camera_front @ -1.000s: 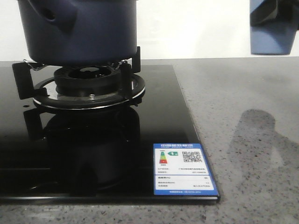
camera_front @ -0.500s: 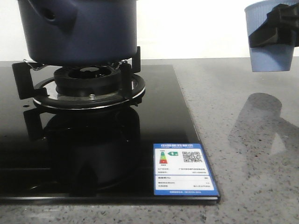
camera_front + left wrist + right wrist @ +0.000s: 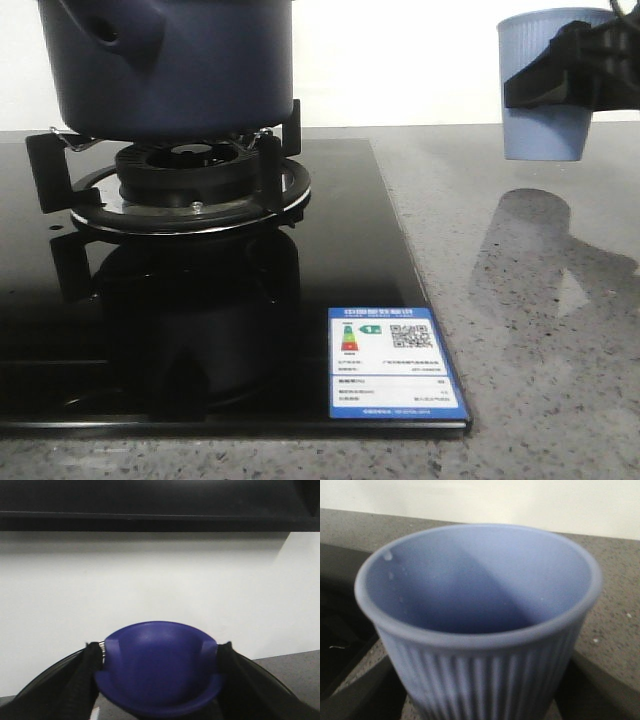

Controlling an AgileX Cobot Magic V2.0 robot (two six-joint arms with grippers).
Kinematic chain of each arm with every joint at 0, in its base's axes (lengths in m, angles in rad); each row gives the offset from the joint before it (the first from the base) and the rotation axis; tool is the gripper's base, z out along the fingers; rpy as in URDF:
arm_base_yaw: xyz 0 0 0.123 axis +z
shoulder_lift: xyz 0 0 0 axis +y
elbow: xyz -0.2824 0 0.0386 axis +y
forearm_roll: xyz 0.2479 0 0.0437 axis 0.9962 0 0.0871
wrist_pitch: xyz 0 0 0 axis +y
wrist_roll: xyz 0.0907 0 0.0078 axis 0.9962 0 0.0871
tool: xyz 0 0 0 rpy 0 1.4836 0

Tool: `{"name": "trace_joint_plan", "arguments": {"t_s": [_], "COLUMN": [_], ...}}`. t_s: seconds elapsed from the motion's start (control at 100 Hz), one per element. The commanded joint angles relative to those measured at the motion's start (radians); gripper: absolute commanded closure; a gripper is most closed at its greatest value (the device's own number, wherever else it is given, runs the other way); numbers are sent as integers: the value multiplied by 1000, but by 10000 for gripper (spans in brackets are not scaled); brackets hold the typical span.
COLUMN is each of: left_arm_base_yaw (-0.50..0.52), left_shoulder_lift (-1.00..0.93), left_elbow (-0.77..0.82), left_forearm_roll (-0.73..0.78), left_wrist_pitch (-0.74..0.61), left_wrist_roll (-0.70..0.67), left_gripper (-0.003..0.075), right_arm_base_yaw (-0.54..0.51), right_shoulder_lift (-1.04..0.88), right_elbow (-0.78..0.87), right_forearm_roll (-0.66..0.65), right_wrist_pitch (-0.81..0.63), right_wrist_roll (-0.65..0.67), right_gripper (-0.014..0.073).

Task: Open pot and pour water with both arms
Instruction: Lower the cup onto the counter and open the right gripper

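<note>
Sitting on a black burner grate (image 3: 190,180) at about ten o'clock in the front view, the pot (image 3: 170,65) is dark navy and round, with a stubby hollow side knob. Beneath it a glossy black glass cooktop (image 3: 330,270) mirrors the burner and carries a blue energy label (image 3: 392,362) near five o'clock. Speckled grey stone countertop (image 3: 520,330) spreads to the right, and a plain white wall (image 3: 400,60) closes the back. At two o'clock the right gripper (image 3: 570,75) clasps a light blue ribbed cup (image 3: 545,85), upright and lifted clear of the counter, its shadow below. In the left wrist view, the left gripper (image 3: 160,680) grasps a dark blue rounded piece (image 3: 159,667) between its fingers.
</note>
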State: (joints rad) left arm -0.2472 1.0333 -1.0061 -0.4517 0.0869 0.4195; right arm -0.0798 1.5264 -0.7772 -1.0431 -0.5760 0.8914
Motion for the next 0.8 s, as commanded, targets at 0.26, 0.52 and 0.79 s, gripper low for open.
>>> {"name": "trace_joint_plan", "arguments": {"t_s": [0.26,0.52,0.79], "left_arm_base_yaw": [6,6,6], "left_shoulder_lift": [-26,-26,-26], "left_elbow": [-38,-38,-38], "left_forearm_roll": [-4,-4,-4], "left_wrist_pitch": [-94,-94,-94], "left_wrist_roll": [-3,-3,-3], "left_gripper": [312,312,312], "right_arm_base_yaw": [-6,-6,-6], "right_shoulder_lift": [74,87,87], "right_elbow": [-25,-25,-25], "right_forearm_roll": [137,137,137], "right_wrist_pitch": [-136,-143,-145], "right_wrist_roll": [-150,-150,-150], "right_gripper": [254,253,79]}}
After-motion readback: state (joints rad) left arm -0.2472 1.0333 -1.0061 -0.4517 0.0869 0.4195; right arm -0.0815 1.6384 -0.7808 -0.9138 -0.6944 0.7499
